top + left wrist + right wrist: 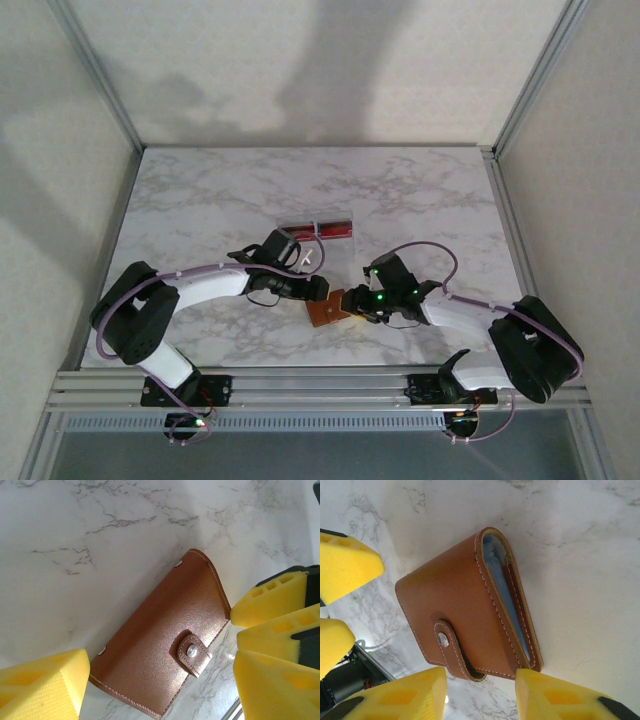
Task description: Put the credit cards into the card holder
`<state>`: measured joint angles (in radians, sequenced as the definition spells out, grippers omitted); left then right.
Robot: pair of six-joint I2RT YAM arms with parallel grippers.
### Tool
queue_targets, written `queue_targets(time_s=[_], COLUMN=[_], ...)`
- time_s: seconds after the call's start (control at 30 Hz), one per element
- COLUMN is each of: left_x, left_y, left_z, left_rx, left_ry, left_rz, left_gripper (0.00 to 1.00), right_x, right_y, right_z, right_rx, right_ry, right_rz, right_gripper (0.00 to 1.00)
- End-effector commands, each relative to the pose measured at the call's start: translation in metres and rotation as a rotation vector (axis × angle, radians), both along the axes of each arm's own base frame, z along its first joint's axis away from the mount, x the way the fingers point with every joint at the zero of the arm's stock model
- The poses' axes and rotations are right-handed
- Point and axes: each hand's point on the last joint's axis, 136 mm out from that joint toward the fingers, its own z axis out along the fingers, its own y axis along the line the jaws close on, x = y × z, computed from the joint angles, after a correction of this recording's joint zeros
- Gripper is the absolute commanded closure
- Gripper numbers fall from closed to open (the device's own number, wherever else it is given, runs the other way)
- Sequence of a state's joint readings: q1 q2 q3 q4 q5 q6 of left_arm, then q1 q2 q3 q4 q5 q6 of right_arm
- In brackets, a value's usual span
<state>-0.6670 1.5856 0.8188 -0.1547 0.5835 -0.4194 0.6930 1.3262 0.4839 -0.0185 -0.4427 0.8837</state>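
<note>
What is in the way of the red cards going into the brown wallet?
The card holder itself: it lies folded shut, its snap tab across the front, so the pockets are covered. The red cards sit in a clear tray farther back, and the left hand is between that tray and the card holder.

The table [200, 200] is white marble veined in soft grey. The card holder [455, 605] is tan-brown leather with pale stitching, a silver snap [442, 639] on its tab and a pale blue layer [502, 585] inside the fold. The finger pads [40, 687] are bright yellow. Farther back, a clear tray [296, 222] holds something red, possibly cards. The arms [210, 285] are white and black, with purple cables [125, 292].
</note>
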Motion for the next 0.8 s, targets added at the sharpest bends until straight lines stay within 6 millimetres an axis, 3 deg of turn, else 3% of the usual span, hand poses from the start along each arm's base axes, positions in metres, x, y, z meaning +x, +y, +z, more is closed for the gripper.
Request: queue_targets(time_s=[0.0,0.17,0.43,0.57,0.77], left_x=[-0.007,-0.011,-0.012,-0.019,-0.024], left_y=[-0.002,-0.001,0.005,0.004,-0.002], left_z=[-0.005,-0.010,-0.016,-0.021,-0.022], left_rx=[0.008,0.008,0.015,0.014,-0.013], left_ry=[0.021,0.029,0.031,0.046,0.057], left_rz=[-0.036,-0.027,0.023,0.014,-0.010], left_gripper=[0.35,0.35,0.35,0.36,0.57], right_x=[0.000,-0.003,-0.020,-0.018,-0.004], right_y=[0.000,-0.007,-0.025,-0.008,-0.005], right_z=[-0.004,-0.001,-0.006,0.002,-0.005], right_rx=[0.002,-0.007,-0.011,0.094,0.064], right_ry=[0.000,-0.022,-0.030,-0.052,-0.092], right_rz=[-0.017,-0.033,-0.051,-0.004,-0.014], right_gripper=[0.60,0.52,0.51,0.55,0.64])
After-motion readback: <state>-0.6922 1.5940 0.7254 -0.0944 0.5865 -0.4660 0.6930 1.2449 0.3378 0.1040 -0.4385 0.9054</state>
